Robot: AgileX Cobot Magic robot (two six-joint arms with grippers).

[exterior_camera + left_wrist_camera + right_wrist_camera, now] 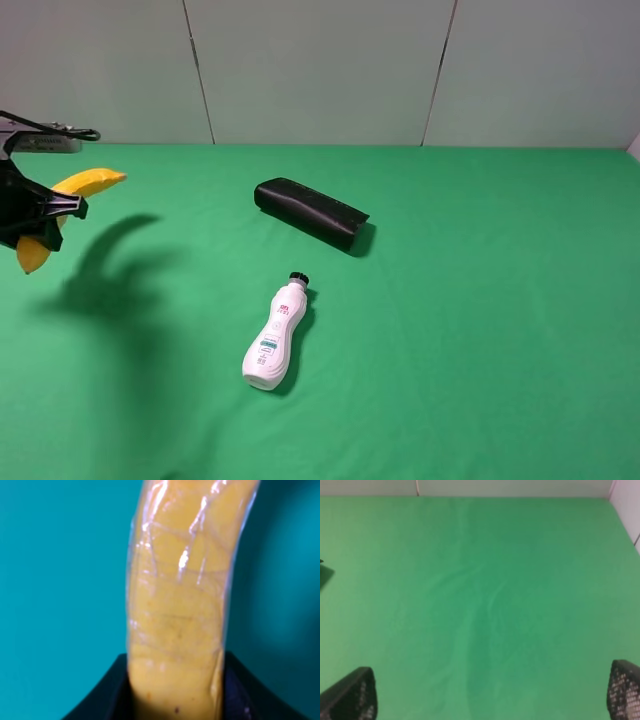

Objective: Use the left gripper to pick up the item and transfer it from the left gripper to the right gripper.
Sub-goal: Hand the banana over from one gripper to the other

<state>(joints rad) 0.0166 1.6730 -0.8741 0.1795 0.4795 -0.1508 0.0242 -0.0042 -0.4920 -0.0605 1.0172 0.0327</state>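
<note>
The item, a curved yellow banana (92, 181), hangs in the air at the far left of the exterior view, well above the green cloth, casting a shadow beside it. My left gripper (50, 210), a black claw, is shut across its middle. Seen from the left wrist, the banana (177, 610) is wrapped in clear film and fills the frame, with the black fingers (100, 702) pressing on both sides of it. The right gripper (487, 692) shows only in its own wrist view. Its two dark fingertips (350, 695) stand far apart over bare green cloth, with nothing between them.
A black oblong case (310, 213) lies at the middle back of the green table (480, 320). In front of it a white bottle with a black cap (276, 335) lies on its side. A pale wall (320, 70) closes the far edge.
</note>
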